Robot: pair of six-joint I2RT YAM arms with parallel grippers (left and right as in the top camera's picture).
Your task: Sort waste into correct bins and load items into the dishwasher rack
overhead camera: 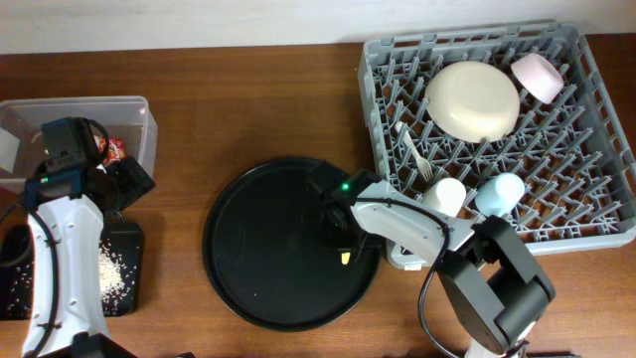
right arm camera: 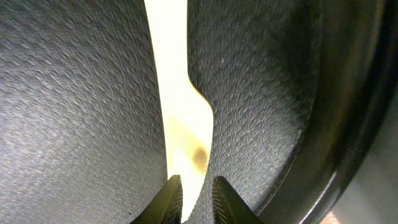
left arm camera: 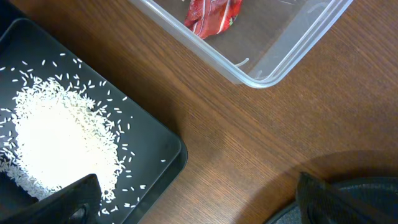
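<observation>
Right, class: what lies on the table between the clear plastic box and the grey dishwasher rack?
The large round black tray, with the right arm over it; around it, bare table. The overhead view shows this.

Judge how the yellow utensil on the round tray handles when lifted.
The pale yellow utensil looks thin plastic: probably light, slightly bendy. Flat on the textured round black tray, it should not roll. Its smooth surface may slip in the right gripper.
</observation>
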